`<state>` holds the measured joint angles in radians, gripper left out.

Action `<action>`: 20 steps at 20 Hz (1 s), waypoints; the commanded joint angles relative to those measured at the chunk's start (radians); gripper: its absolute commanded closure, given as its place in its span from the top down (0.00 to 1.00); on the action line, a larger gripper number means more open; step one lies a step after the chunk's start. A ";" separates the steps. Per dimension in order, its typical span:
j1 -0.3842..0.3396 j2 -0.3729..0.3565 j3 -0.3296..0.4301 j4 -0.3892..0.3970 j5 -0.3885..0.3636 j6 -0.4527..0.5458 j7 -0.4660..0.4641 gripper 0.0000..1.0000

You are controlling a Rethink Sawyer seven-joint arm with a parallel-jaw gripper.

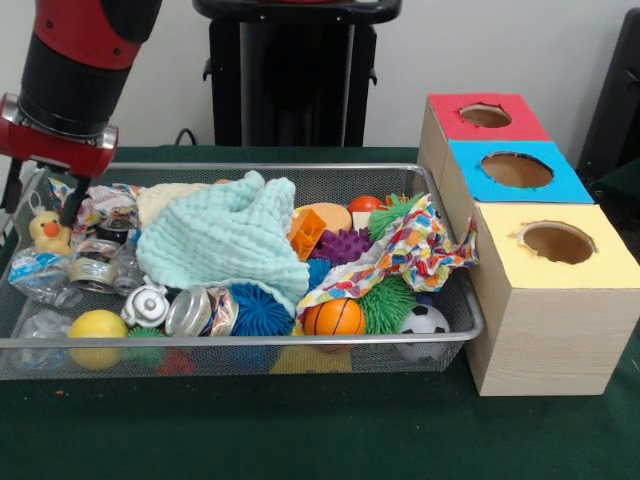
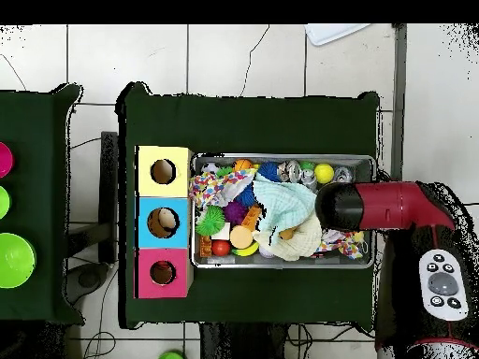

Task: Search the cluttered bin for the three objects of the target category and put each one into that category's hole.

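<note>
Yellow ball [image 1: 97,328] up front; tool [image 1: 45,205] spread wide over the duck [image 1: 48,232], could snag the basket [image 1: 240,343] mesh

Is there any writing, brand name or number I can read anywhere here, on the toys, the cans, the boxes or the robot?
No text can be read in either view.
Crushed shiny metal cans in the silver wire mesh basket: printed labels, too blurred to read.
Grey panel of round buttons on the red and black robot arm: marks too small to read.
Light wooden box with red, blue and yellow tops: no lettering.
</note>
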<state>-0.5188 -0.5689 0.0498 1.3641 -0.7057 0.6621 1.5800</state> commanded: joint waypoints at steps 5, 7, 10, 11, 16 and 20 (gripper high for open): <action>-0.005 0.131 0.015 0.071 -0.082 -0.110 0.008 1.00; 0.000 0.154 0.002 0.072 -0.075 -0.136 0.050 1.00; 0.010 0.175 -0.013 0.072 -0.066 -0.161 0.080 1.00; 0.014 0.179 -0.019 0.073 -0.062 -0.165 0.088 1.00; 0.033 0.189 -0.042 0.069 -0.046 -0.159 0.088 1.00; 0.053 0.188 -0.080 0.062 -0.052 -0.091 0.045 1.00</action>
<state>-0.4874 -0.4488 -0.0174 1.3663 -0.7152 0.5200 1.5800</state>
